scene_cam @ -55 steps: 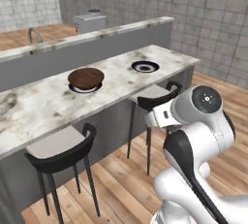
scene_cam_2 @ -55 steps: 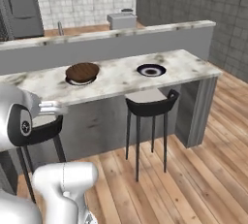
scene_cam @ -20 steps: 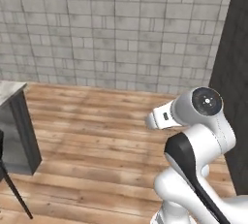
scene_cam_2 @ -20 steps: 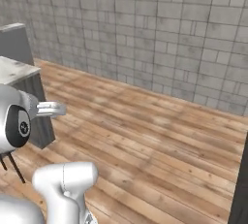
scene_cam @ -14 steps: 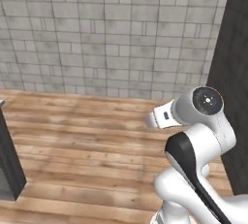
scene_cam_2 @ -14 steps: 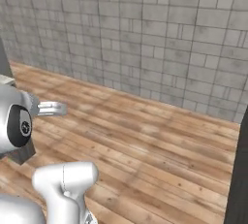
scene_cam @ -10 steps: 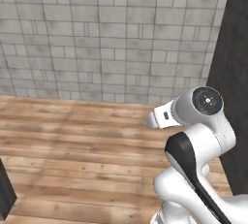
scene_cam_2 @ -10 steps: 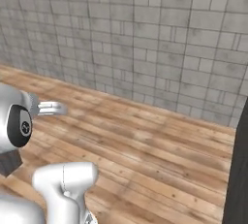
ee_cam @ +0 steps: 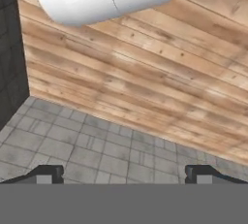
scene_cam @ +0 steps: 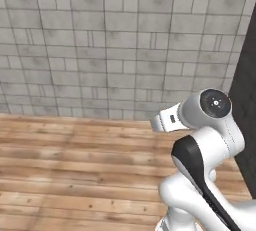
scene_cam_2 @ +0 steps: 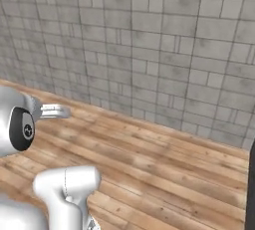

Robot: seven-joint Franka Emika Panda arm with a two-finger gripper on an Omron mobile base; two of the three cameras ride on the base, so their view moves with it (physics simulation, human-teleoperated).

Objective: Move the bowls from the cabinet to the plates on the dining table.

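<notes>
One claw [ee_cam: 124,173] spread wide, bare plank floor [scene_cam: 75,175], tiled wall [scene_cam: 100,40]

Base has been turned away from the dining table: table, stools, bowl and plate are no longer framed. Grey tiled wall [scene_cam: 100,45] and wood floor [scene_cam: 75,175] are now faced; dark panel [scene_cam: 246,115] at right.

A white robot arm [scene_cam: 200,175] with dark joints is folded upright, its elbow raised and its wrist pointing sideways. In the hand view, the gripper [ee_cam: 124,173] has its two dark fingertips [ee_cam: 46,173] spread wide apart, holding nothing.
</notes>
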